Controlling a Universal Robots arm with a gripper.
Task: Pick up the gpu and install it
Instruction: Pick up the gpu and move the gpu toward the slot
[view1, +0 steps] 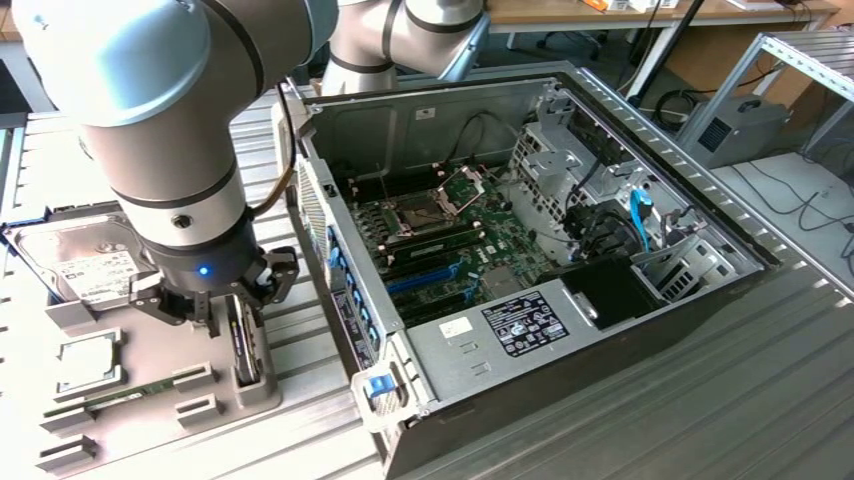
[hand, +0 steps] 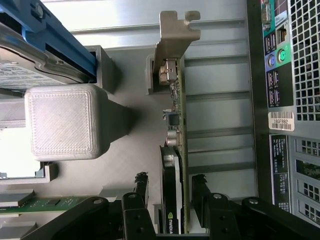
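Straddling the gpu (hand: 178, 125): claw (hand: 170, 186) wide, fingers (hand: 141, 187) either side with gaps. Gpu stands on edge in gray holder (view1: 251, 388) just below claw; computer case (view1: 461, 345) beside.

We see the open PC case (view1: 587, 400) on the exterior view's right, motherboard (view1: 447, 250) exposed, blue cable (view1: 642, 222) inside. Left: grey fixture tray (view1: 160, 350) holding hard drive (view1: 83, 265), CPU chip (view1: 86, 362), green memory stick (view1: 118, 394).
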